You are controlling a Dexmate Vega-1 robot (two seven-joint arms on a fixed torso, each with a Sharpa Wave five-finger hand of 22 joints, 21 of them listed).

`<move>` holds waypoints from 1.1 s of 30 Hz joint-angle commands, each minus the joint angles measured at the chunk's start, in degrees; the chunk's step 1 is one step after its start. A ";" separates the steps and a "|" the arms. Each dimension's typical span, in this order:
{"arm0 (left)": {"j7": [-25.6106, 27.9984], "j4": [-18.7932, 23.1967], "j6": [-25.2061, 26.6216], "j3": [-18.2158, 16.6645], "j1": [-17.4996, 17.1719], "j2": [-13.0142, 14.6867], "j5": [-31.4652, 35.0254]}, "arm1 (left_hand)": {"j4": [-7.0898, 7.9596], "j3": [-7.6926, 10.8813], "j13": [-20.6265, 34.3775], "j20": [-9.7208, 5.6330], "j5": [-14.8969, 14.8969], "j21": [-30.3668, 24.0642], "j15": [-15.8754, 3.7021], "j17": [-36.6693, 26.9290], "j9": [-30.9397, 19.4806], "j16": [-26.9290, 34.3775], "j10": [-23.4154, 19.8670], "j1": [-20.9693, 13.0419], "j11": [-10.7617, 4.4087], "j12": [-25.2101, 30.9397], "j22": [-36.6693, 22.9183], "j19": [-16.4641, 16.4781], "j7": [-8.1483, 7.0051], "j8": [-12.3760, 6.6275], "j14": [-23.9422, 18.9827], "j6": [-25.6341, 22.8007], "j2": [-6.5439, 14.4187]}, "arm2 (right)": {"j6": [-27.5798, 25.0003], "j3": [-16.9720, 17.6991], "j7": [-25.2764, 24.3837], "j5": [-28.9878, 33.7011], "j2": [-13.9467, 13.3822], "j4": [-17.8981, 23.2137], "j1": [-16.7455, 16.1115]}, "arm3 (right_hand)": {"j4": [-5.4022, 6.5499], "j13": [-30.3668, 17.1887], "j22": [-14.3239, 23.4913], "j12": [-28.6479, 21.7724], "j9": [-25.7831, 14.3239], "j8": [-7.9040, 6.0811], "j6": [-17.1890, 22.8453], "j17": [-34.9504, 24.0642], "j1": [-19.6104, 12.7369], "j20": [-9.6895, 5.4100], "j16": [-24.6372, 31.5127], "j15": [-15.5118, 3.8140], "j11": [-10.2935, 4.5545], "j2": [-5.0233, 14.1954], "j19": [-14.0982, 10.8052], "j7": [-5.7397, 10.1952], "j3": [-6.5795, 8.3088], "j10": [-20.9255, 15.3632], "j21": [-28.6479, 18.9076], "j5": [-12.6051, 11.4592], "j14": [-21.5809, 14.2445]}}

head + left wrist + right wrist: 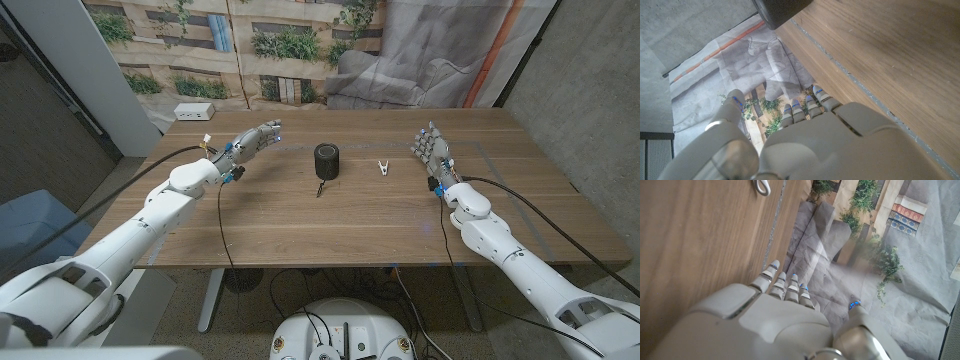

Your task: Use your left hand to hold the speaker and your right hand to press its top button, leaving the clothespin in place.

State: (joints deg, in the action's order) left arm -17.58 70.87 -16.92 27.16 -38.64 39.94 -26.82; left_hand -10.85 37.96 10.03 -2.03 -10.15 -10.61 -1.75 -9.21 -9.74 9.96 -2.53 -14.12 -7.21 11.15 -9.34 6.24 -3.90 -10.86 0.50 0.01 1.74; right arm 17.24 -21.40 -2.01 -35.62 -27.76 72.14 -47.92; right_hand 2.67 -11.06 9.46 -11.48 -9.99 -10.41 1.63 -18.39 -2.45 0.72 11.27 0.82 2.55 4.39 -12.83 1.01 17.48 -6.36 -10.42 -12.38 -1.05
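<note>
Both arms reach in from the near corners, the left hand (250,141) and right hand (430,147) raised with fingers spread and holding nothing, well apart from the goods between them. Mid-desk (300,225) stands the speaker (327,160), upright with its top button exposed for pressing; the clothespin (382,167) lies just beside it toward the right hand, so that hand should probably approach from above to leave it undisturbed.

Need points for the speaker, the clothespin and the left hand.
speaker (327,160), head view, on its dark side wall.
clothespin (382,167), head view, on its middle, right of the speaker.
left hand (248,143), head view, on the hand's middle, fingers apart, holding nothing.
</note>
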 commanded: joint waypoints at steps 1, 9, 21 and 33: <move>-1.88 1.13 0.14 1.91 1.74 2.36 4.89 | -0.36 0.14 0.07 -3.13 -0.36 0.21 -6.69 -0.29 -0.27 0.13 0.03 -1.32 -0.71 -0.14 -0.09 0.32 -0.96 -0.40 -0.25 0.10 -0.72 | 0.93 0.24 -0.28 0.18 0.13 -0.26 -0.45 | -0.25 -0.19 0.17 0.03 -0.13 -0.27 0.36 -0.09 -0.03 0.10 0.52 0.29 -0.35 0.44 -0.36 0.27 0.22 -0.12 -0.40 -0.16 -0.35; -2.64 0.21 -0.16 3.27 2.86 1.95 6.79 | -0.40 0.35 0.08 -4.13 -0.48 0.18 -7.45 -0.31 -0.29 0.39 -0.85 -3.27 -1.48 0.02 -0.06 0.54 -1.92 -0.76 -1.35 -0.32 -2.32 | 1.37 0.48 -0.30 0.01 0.22 -0.62 -0.65 | -0.37 -0.19 0.17 0.04 -0.13 -0.28 0.38 0.01 -0.12 0.17 0.56 0.28 -0.43 0.53 -0.34 0.34 0.24 -0.12 -0.39 -0.13 -0.35; -3.97 -2.28 -1.05 5.40 4.96 1.39 9.95 | -0.37 0.78 0.06 -5.08 -0.30 0.08 -8.70 -0.32 -0.29 0.34 -2.30 -6.54 -1.98 0.09 -0.02 1.51 -2.32 -1.45 -2.42 -1.89 -4.91 | 2.17 0.65 0.20 0.23 -0.10 -1.57 -0.63 | -0.47 -0.18 0.17 0.07 -0.13 -0.29 0.37 0.11 -0.16 0.22 0.64 0.24 -0.51 0.67 -0.36 0.43 0.25 -0.06 -0.39 -0.09 -0.40; -10.04 -10.63 -6.10 9.50 10.39 -1.15 13.72 | -0.21 1.47 0.01 -5.15 -0.11 0.58 -7.16 -0.34 -0.26 -0.24 2.36 -11.73 0.06 -1.22 -0.09 -0.04 -0.10 -0.69 0.69 0.15 -8.07 | 1.63 0.42 0.17 0.55 -0.43 -1.84 -0.56 | -0.58 -0.18 0.18 0.08 -0.14 -0.29 0.35 0.23 -0.16 0.35 0.74 0.30 -0.47 0.77 -0.37 0.38 0.22 -0.05 -0.39 -0.02 -0.45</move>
State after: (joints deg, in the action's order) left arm -23.23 66.35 -19.43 33.39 -32.43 40.68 -16.43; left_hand -11.10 38.82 9.85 -1.99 -10.41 -10.16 -1.88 -9.33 -9.73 9.71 -1.53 -24.37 -7.27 10.14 -9.35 7.02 -4.34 -11.75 0.43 -0.27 -5.93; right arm 19.29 -20.85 -1.92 -35.30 -27.78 70.49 -48.48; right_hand 2.61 -11.05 9.46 -11.48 -9.99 -10.41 1.63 -18.06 -2.44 0.72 11.68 0.82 2.34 4.39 -12.83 1.01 17.55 -6.14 -10.42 -12.38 -1.05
